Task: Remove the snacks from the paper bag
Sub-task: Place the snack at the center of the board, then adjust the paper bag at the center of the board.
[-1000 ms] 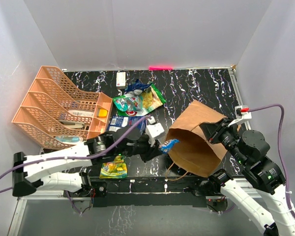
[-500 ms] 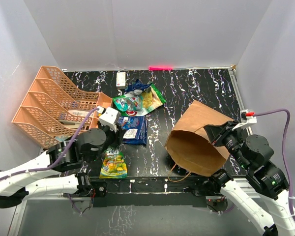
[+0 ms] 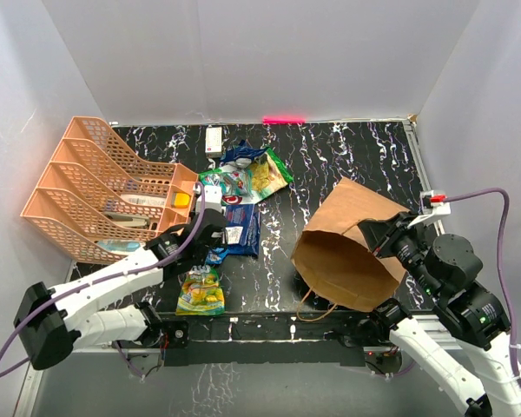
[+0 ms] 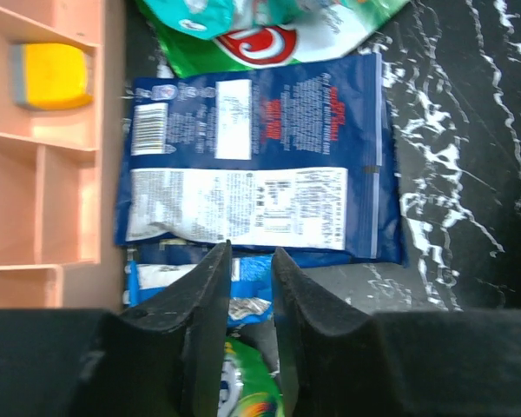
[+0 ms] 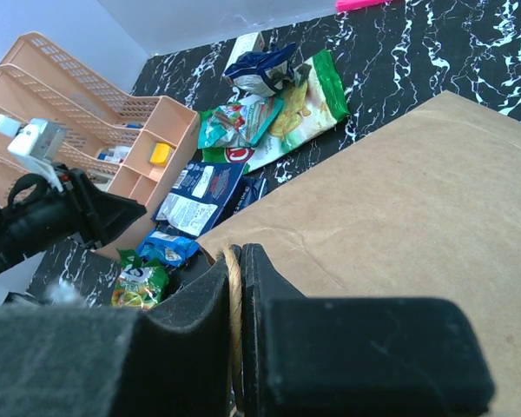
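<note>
From above, the paper bag (image 3: 347,248) lies tipped on its side on the black marbled table (image 3: 330,152), with its mouth turned toward the left arm. The right gripper (image 3: 375,234) clamps the bag's upper edge, apparently to hold the mouth up and open so the other arm can reach in. Several snacks lie outside the bag in a loose row beside the orange organiser (image 3: 95,187). The green chip bag (image 3: 265,178) and teal-white pouch (image 3: 224,182) are farthest, the dark blue packet (image 3: 241,228) is in the middle, and the green-yellow-orange pouch (image 3: 201,293) is nearest. The left gripper (image 3: 217,243) hangs low over the near part of that row, probably because that is where packets are being set down, away from the bag. The bag's inside is hidden from this view, so I cannot say whether anything remains in it. In the left wrist view, the fingers (image 4: 210,287) stand a narrow way apart just short of the dark blue packet's near edge. A small light-blue packet (image 4: 152,280) shows in the gap and out to the left, but I cannot tell whether it is pinched or lies loose underneath. In the right wrist view, the jaws are pressed together on the twisted handle (image 5: 233,304) at the bag's rim. That grip seems chosen to lift the rim without crumpling the paper.
</note>
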Action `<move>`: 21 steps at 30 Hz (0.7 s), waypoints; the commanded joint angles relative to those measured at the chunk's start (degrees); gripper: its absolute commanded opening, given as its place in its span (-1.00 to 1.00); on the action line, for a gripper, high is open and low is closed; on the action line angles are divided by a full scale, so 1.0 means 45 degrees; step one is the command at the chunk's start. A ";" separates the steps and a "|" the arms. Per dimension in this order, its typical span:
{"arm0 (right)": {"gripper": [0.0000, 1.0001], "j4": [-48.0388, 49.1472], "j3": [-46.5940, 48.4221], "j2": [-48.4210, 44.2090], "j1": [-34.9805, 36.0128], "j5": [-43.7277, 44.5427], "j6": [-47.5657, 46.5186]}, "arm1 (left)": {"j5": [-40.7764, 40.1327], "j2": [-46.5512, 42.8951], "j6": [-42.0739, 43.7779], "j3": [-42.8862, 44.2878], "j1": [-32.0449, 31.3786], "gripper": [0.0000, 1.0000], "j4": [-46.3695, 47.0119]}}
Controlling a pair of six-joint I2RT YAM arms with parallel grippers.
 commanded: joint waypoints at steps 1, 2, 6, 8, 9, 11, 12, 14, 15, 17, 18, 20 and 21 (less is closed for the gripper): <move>-0.85 0.0473 0.0360 -0.0059 0.0062 -0.0307 0.0114 | 0.1952 0.0528 -0.0389 0.1074 0.0201 -0.42 0.0497; -0.85 0.0592 0.0268 0.0007 0.0062 -0.0484 0.0114 | 0.2129 0.0512 -0.0400 0.1125 0.0216 -0.34 0.0454; -0.84 0.1537 0.0190 0.0809 0.0048 -0.2290 -0.0271 | 0.2475 0.0075 -0.0705 0.1081 0.0258 0.01 0.0270; -0.84 0.2249 0.0348 0.1733 0.0052 -0.3569 -0.0390 | 0.2703 -0.0150 -0.0865 0.0930 0.0283 0.13 0.0266; -0.85 0.2574 0.0536 0.2160 0.0061 -0.4219 -0.0342 | 0.2788 -0.0239 -0.0962 0.0863 0.0288 0.19 0.0252; -0.85 0.3225 0.1143 0.3121 0.0062 -0.5439 -0.0138 | 0.2933 -0.0338 -0.1157 0.0779 0.0291 0.28 0.0182; -0.84 0.3507 0.1724 0.3551 0.0057 -0.5874 -0.0029 | 0.3003 -0.0375 -0.1223 0.0727 0.0286 0.32 0.0146; -0.84 0.3797 0.2769 0.4238 0.0061 -0.6016 0.0190 | 0.3089 -0.0467 -0.1404 0.0694 0.0292 0.35 0.0031; -0.85 0.3817 0.3297 0.4509 0.0047 -0.5750 0.0186 | 0.3144 -0.0533 -0.1457 0.0670 0.0306 0.37 0.0000; -0.85 0.3303 0.4433 0.5002 0.0048 -0.4052 -0.0121 | 0.3271 -0.0824 -0.1568 0.0578 0.0294 0.44 0.0022; -0.85 0.2818 0.5026 0.5259 0.0048 -0.2951 -0.0354 | 0.3362 -0.1015 -0.1638 0.0491 0.0299 0.50 0.0065; -0.85 0.1846 0.5659 0.5662 0.0061 -0.0423 -0.0917 | 0.3798 -0.1532 -0.1798 0.0325 0.0295 0.59 0.0353; -0.85 0.1474 0.5789 0.5824 0.0050 0.0674 -0.1081 | 0.4234 -0.1770 -0.1848 0.0233 0.0292 0.64 0.0538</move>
